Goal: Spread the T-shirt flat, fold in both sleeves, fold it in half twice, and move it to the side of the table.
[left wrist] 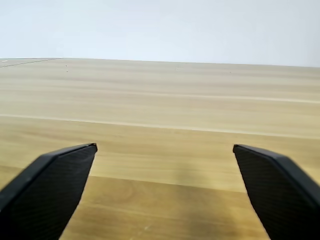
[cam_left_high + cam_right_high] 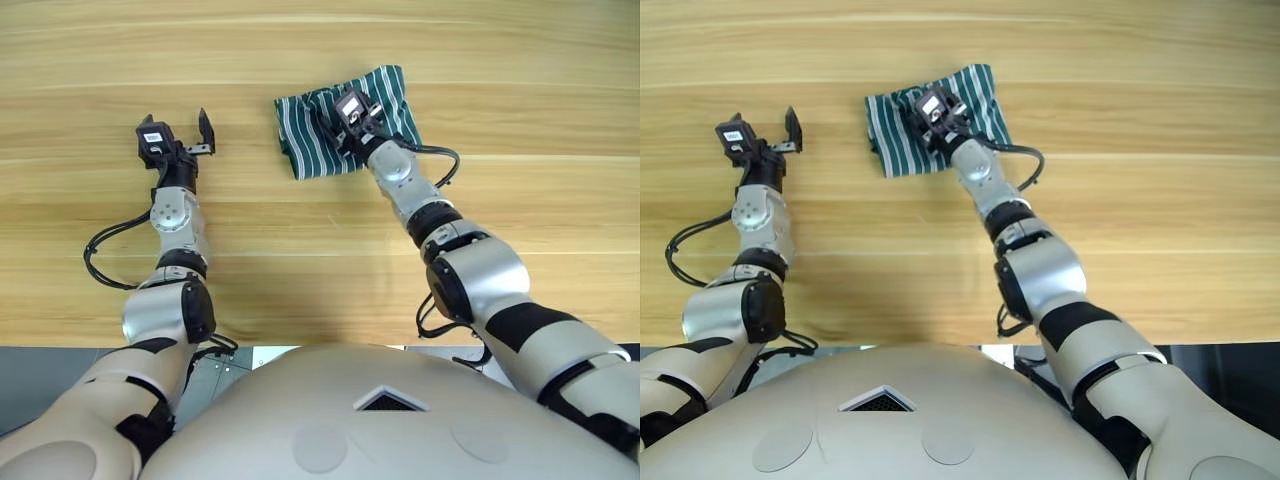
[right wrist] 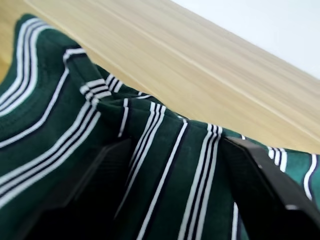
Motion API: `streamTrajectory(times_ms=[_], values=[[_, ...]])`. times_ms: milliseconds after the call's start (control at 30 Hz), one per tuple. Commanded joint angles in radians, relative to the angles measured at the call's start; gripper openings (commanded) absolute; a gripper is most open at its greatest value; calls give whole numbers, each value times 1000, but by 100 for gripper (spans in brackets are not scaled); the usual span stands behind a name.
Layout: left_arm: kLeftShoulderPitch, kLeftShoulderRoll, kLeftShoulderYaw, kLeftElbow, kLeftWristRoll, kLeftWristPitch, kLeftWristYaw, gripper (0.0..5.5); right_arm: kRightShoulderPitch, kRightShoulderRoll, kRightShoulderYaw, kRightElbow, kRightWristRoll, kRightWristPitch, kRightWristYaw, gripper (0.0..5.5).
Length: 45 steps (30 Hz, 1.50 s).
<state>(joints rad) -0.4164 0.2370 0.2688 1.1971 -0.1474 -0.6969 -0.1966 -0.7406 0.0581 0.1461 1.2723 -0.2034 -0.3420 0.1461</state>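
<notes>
A: so where's the left gripper [image 2: 177, 120] at?
B: upper left of the frame, arm [image 2: 172, 215] stretched straight ahead, fingers spread wide.
A: and the right gripper [image 2: 350, 118]?
B: top centre, forearm [image 2: 405, 185] slanting up toward the left, fingers parted too.

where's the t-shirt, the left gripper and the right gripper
T-shirt [image 2: 398, 100], left eye view, striped fabric near its right edge.
left gripper [image 2: 176, 118], left eye view, midway between its fingertips.
right gripper [image 3: 175, 147], right wrist view, midway between its fingertips.
</notes>
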Motion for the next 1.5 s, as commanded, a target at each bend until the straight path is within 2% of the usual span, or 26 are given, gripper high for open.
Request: streamTrajectory(times_ms=[33, 100, 167, 233, 367, 600, 767, 867, 1033, 1100, 1233, 1367, 1433, 1500], values=[[35, -25, 7, -7, -12, 7, -26, 507, -43, -14, -155, 74, 136, 258, 7, 324], [41, -24, 15, -14, -20, 1, -31, 507, -59, -56, -262, 87, 216, 330, -88, 324], [53, -17, 27, -15, -28, -4, -29, 507, -49, -146, -367, 93, 273, 337, -277, 324], [68, -11, 50, -21, -47, -11, -30, 507, -14, -256, -446, 97, 294, 317, -480, 324], [99, -37, 86, -34, -85, -19, -35, 507, 116, -414, -619, 101, 371, 289, -763, 324], [162, -76, 116, -54, -106, -45, -33, 507, 217, -492, -795, 94, 437, 243, -936, 324], [192, -78, 122, -59, -102, -64, -26, 507, 187, -489, -824, 90, 424, 218, -922, 324], [197, -76, 119, -55, -92, -72, -16, 507, 158, -495, -797, 84, 383, 180, -914, 324], [169, -109, 130, -68, -122, -87, -40, 507, 9, -468, -576, 46, 181, -8, -883, 324], [142, -130, 120, -64, -113, -72, -36, 507, -38, -420, -497, 31, 119, -79, -884, 324], [91, -171, 75, -46, -28, -112, 80, 507, -96, -205, -331, 31, 25, -166, -720, 324], [48, -216, -5, -41, 103, -186, 225, 507, -27, -8, -182, 23, -58, -250, -584, 324], [49, -228, -98, -45, 239, -230, 313, 507, 69, 32, -95, 14, -118, -307, -537, 324], [63, -237, -168, -38, 334, -245, 379, 507, 159, 16, -24, -3, -180, -353, -552, 324]])
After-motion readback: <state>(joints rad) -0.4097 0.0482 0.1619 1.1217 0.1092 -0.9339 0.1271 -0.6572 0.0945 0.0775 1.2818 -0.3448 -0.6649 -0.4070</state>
